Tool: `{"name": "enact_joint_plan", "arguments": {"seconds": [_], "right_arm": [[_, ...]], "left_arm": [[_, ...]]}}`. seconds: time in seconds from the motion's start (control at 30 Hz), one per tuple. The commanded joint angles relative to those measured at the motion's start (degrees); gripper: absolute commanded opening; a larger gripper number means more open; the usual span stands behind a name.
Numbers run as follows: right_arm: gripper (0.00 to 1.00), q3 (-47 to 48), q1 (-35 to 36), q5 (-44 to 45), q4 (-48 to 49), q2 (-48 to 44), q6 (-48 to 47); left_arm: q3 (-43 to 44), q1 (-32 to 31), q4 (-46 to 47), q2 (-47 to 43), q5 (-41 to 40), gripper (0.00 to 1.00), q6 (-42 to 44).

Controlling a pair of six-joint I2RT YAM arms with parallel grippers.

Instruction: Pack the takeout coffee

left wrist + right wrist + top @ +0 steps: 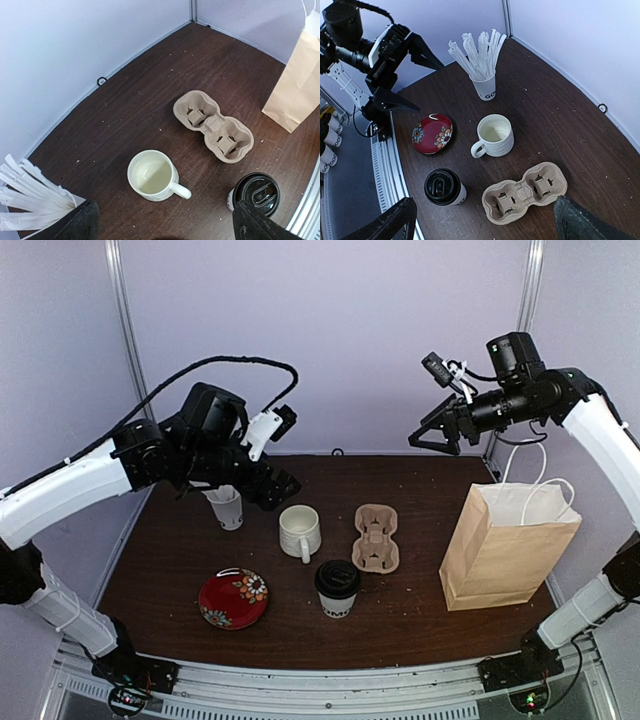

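Top external view shows a dark brown wooden surface (pixel 420 625) speckled with pale crumbs, closed in by plain pale walls with metal posts at the back corners and a ribbed metal rail along the near edge. Six things stand on it, one of each. One coffee cup (pixel 337 587), white with black lettering and its black lid on, stands upright near the front middle. It is between one red flowered plate (pixel 233 598) on its left and one brown paper bag (pixel 503 545) well to its right. The bag stands upright with white handles. Just behind the coffee cup are one white mug (pixel 299 531) with its handle toward the front, and beside that one pulp carrier (pixel 377 537) with two wells, lying flat. One small paper cup of white straws (pixel 228 508) stands at the back left, under the left arm. There are two arms, both raised above the surface. The left fingers (pixel 395 102) are spread wide apart and hold nothing. The right fingers (pixel 390 222) are likewise wide apart, holding nothing, high over the back right near the bag.
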Motion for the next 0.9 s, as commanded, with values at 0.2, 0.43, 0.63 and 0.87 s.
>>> {"name": "enact_joint_plan", "arguments": {"seconds": [0.2,0.43,0.63,0.87], "right_arm": [[0.99,-4.8,-0.3,0.6,-5.6,-2.8,-10.0],[0.98,-7.1,-0.4,1.0,-8.6,-4.5,-14.0],[0.97,-7.2,-0.4,0.1,-14.1,-6.3,-19.4],[0.97,-9.9,-0.5,1.5,-15.0,-7.5,-20.7]], "left_arm": [[9.1,-2.2,-2.6,10.7,29.1,0.82,17.3],[11.7,-9.2,-8.9,17.6,24.6,0.88,21.8],[11.7,-11.0,-11.8,20.0,21.3,0.97,23.9],[14.0,-11.0,-13.8,24.5,17.9,0.97,25.0]]}}
